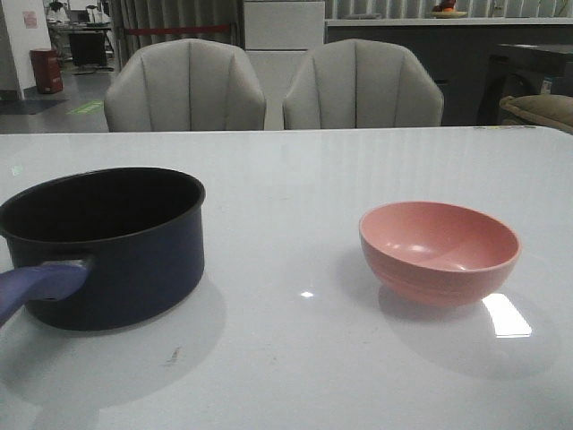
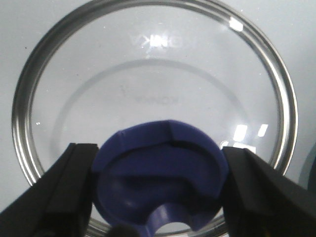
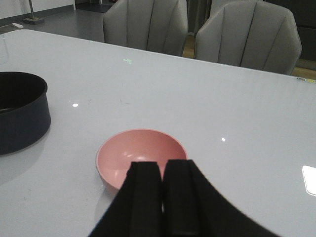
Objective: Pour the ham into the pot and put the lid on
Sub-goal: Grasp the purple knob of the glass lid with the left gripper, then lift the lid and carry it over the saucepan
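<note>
The pot [image 1: 106, 246] sits on the left side of the white table [image 1: 295, 358], uncovered, its black inside too dark to see anything in. Its handle [image 1: 40, 287] runs off the front view's left edge, so only the stub near the wall shows. Well apart from it, on the right, stands the pink bowl [image 1: 440, 251], upright; what shows of its inside looks bare, but the near wall hides the bottom. No ham can be made out anywhere, in the bowl or the pot.

Neither arm appears in the front view. The lid [image 2: 153, 74] is only in the left wrist view, lying flat on the pale tabletop, its steel rim cut off at the lower edge by the fingers. The left gripper [image 2: 159, 197] straddles the blue knob [image 2: 160, 177]: one dark finger [image 2: 74, 187] on each side, spread wide. They look to be right at the knob's edges, but I can't tell whether they press on it. Where the lid lies relative to the pot is unclear; a dark sliver at that view's edge may be the pot.

The right gripper [image 3: 162, 197] is held back from the bowl [image 3: 140, 153], out of the front view, fingers pressed together with only a thin slit between, holding nothing. Two grey chairs [image 1: 269, 85] stand behind the table.
</note>
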Robot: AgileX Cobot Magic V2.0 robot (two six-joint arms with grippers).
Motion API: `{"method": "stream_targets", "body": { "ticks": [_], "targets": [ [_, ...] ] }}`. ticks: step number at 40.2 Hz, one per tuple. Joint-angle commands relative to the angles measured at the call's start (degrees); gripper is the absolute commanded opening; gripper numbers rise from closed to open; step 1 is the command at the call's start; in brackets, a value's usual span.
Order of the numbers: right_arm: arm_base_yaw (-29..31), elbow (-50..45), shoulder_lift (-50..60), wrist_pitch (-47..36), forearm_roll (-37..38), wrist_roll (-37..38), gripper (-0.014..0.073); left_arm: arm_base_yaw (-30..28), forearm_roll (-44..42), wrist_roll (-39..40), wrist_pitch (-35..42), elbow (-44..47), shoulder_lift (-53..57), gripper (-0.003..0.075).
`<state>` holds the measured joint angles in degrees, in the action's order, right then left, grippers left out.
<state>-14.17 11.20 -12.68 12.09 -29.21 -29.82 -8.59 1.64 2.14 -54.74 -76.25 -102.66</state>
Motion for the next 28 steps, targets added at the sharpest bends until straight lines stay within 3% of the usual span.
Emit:
{"method": "stream_targets", "body": {
  "ticks": [1,12,18,28],
  "targets": [
    [-0.10,1.44,-0.30,-4.58,-0.40,-0.35,0.0150,-0.04,0.21,-0.39,0.75,-3.13,5.43,0.0333],
    [-0.10,1.44,-0.30,-4.58,-0.40,-0.35,0.0150,3.11,1.99,-1.84,-3.06,-8.72,11.55,0.0333],
    [-0.10,1.44,-0.30,-4.58,-0.40,-0.35,0.0150,9.77,2.15,-3.55,-6.91,-10.80,11.91,0.0333],
    [-0.10,1.44,-0.30,-4.58,-0.40,-0.35,0.0150,21.90,2.15,-3.55,-7.01,-10.93,10.44,0.0333]
  ]
}}
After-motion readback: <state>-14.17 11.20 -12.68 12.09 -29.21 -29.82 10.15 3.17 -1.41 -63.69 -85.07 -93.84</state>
